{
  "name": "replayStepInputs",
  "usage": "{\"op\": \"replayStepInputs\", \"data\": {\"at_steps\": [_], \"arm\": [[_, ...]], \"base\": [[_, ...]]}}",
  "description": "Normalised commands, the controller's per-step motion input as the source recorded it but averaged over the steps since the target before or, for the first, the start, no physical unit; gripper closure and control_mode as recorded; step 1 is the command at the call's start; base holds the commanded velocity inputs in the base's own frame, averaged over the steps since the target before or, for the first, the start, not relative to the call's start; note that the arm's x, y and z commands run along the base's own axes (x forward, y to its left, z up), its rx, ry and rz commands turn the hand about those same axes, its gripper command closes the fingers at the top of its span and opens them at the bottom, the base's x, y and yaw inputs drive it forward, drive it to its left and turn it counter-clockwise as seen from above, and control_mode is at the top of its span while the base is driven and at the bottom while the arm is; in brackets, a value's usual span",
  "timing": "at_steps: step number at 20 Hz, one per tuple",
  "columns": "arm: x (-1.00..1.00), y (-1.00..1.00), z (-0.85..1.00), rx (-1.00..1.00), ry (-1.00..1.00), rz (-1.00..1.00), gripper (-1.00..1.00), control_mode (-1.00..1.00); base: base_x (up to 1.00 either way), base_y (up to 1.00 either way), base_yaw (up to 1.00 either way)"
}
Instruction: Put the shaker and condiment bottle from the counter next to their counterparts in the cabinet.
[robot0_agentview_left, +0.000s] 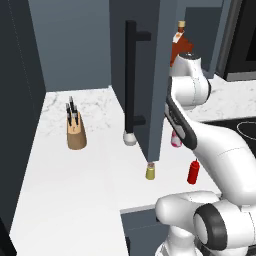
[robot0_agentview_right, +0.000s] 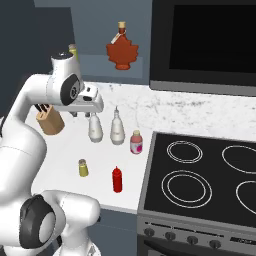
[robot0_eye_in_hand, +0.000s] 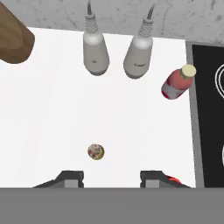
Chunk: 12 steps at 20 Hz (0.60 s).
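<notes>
Small squat yellow tan-capped shaker (robot0_eye_in_hand: 95, 152) — upright on the white marble desk (robot0_eye_in_hand: 52, 122), seen at eleven o'clock from the jaws, long axis vertical. Two-finger gripper (robot0_eye_in_hand: 111, 179) — jaws released, nothing held, poised above.

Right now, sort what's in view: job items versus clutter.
Job: shaker, condiment bottle, counter, cabinet, open gripper.
Clutter: knife block, two grey bottles, pink jar, maple-leaf bottle, stove.
</notes>
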Motion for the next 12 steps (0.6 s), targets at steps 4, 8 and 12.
{"op": "replayStepInputs", "data": {"at_steps": [4, 8, 12], "arm": [[-0.09, -0.23, -0.02, 0.0, -0.02, 0.0, -1.0, -1.0], [-0.51, -0.55, -0.27, 0.0, -0.1, 0.15, -1.0, -1.0], [-0.39, -0.98, -0.47, 0.12, -0.13, 0.27, -1.0, -1.0]], "base": [[0.0, 0.0, 0.0], [0.0, 0.0, 0.0], [0.0, 0.0, 0.0]]}}
